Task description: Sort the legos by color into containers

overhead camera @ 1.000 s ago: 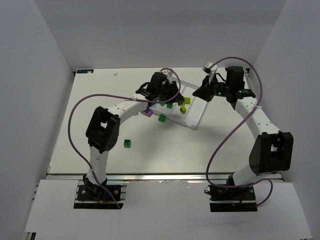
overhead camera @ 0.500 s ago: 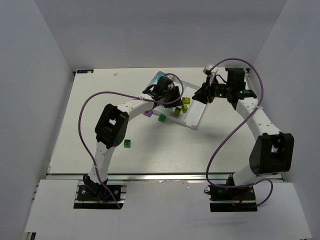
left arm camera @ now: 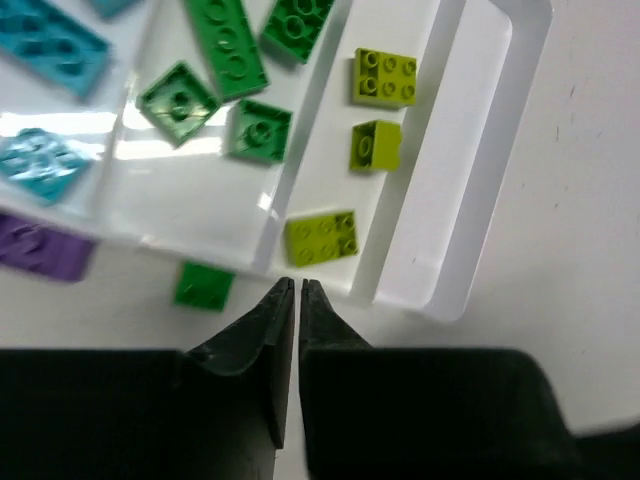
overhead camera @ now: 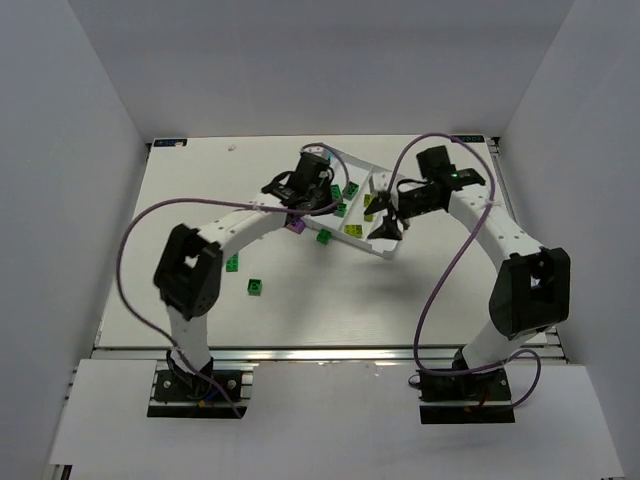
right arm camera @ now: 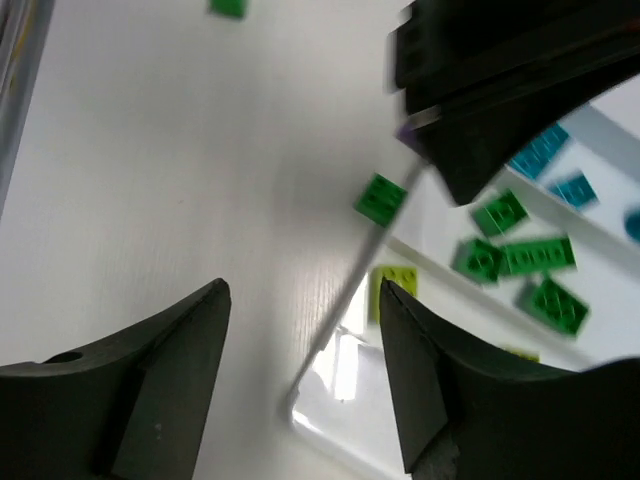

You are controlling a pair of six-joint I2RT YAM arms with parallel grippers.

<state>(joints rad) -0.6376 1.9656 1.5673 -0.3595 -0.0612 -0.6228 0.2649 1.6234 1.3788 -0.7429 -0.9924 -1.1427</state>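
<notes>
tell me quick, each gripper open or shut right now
left gripper: closed, holding nothing
right gripper: open, empty

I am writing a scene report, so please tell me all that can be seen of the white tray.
The tray is glossy white plastic, rectangular, with low walls and four long parallel compartments. It lies flat on the table. It holds cyan bricks, green bricks and yellow-green bricks in separate compartments; the outermost one is bare.
</notes>
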